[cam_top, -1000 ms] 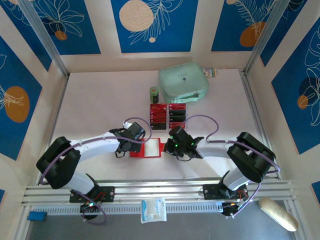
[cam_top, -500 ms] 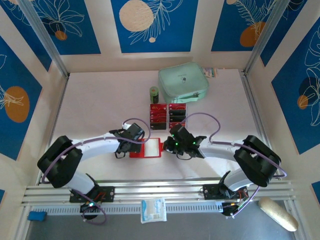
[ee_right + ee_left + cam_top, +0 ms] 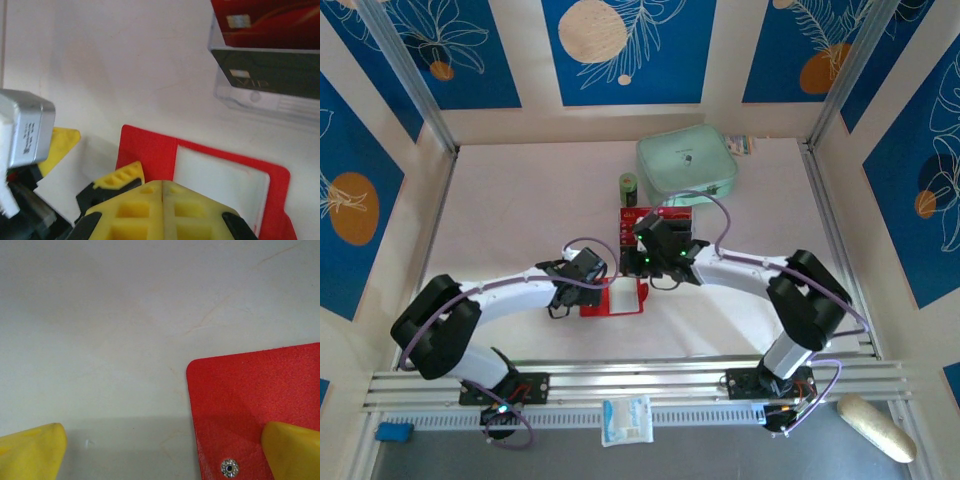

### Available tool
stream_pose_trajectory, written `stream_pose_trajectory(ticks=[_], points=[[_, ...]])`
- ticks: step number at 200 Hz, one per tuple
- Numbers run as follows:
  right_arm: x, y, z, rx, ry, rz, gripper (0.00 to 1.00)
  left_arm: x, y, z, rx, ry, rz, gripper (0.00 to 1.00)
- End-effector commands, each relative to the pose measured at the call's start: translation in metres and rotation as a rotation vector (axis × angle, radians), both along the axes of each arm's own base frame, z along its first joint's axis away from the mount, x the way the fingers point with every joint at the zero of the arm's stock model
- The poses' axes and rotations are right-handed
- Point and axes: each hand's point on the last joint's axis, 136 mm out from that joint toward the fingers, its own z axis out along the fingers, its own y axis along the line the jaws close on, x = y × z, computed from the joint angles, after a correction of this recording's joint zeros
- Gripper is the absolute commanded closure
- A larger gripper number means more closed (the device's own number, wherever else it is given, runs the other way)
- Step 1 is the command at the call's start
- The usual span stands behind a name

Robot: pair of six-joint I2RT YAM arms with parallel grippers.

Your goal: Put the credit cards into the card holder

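**Top external.** The card holder [image 3: 620, 298] lies open on the worktop [image 3: 520, 200], between the two wrists and well ahead of the arm bases. The credit cards [image 3: 632, 222] sit just beyond it, toward the mint-green pouch [image 3: 686, 165]. Your right arm reaches over the gap between holder and cards, so it is the nearer arm to the cards. Your left arm stands at the holder's left edge.

**Left wrist.** The left jaws are spread wide and grasp nothing. One yellow finger [image 3: 291, 447] hangs over the holder's red flap by the snap stud [image 3: 229, 467]; the other is off over bare worktop. I cannot tell whether the finger touches the flap.

**Right wrist.** The right jaws are clenched together, empty, above the holder's near edge. The pale pocket [image 3: 215, 180] lies right in front of them. The cards lie ahead and to the right, in a clear tray [image 3: 250, 97]: a black card [image 3: 270, 72] nearest, a red one [image 3: 260, 22] behind. Their long axes run across the view, so they face the jaws broadside. Judgement: you must open the right jaws before reaching for a card.
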Motion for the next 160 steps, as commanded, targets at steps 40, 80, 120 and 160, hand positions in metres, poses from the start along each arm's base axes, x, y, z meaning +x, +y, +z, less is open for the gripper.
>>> stream_pose_trajectory(ticks=[40,80,120,160], points=[[0.015,0.011,-0.023,-0.093,-0.003,0.086,0.99,-0.006,0.005,-0.002,0.0,0.022,0.008,0.0],[0.034,0.017,-0.029,-0.113,-0.014,0.055,0.99,-0.006,0.006,-0.002,0.002,0.021,0.009,0.0],[0.055,0.01,-0.036,-0.155,-0.031,-0.034,1.0,-0.005,0.005,-0.002,0.0,0.021,0.009,0.0],[0.07,-0.008,-0.039,-0.174,-0.042,-0.161,1.0,-0.005,0.004,-0.002,-0.003,0.023,0.008,0.0]])
